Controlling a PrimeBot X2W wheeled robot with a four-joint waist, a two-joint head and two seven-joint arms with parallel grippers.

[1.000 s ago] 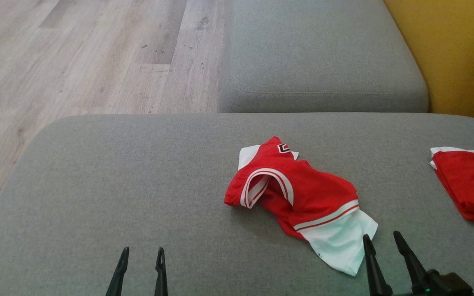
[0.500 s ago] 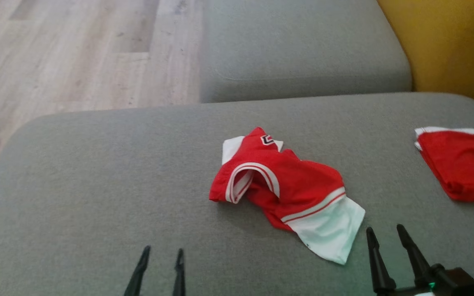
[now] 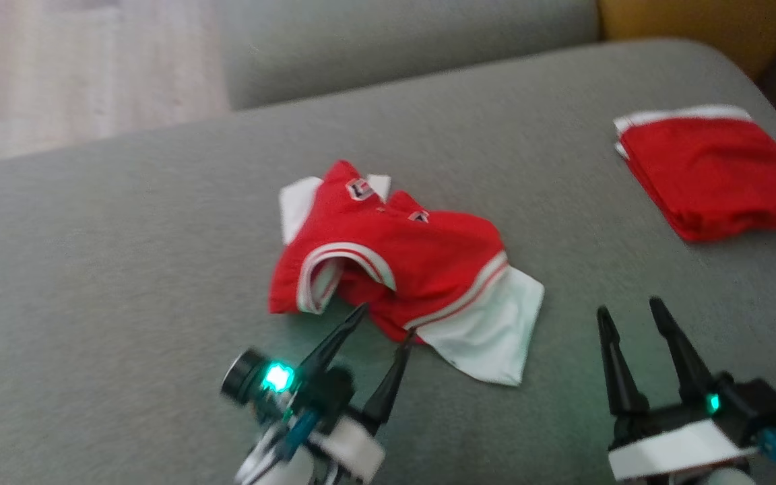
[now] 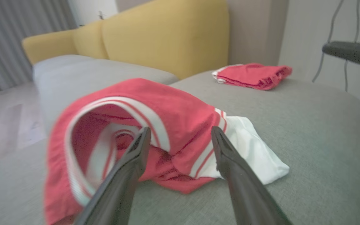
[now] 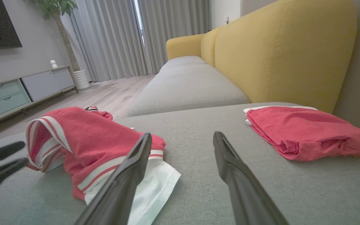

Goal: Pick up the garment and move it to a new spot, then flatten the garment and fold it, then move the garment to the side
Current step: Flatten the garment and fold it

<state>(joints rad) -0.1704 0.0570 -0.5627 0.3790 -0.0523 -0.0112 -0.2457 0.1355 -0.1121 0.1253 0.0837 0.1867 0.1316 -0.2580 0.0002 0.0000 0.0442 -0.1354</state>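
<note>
Two red pieces are lying on the grey sofa cushion (image 3: pixel 125 236): the crumpled garment (image 3: pixel 401 269) near its middle, apparently awaiting a lift, and a folded stack (image 3: pixel 711 175) well apart, probably set aside. The left claw (image 3: pixel 385 321) is gaping empty at the garment's near edge, likely for a pinch, while the right claw (image 3: pixel 630 306) is hovering open and empty beside the white hem (image 3: pixel 489 330); the left wrist view is revealing the striped opening (image 4: pixel 117 100) standing proud, which the head view is flattening.
</note>
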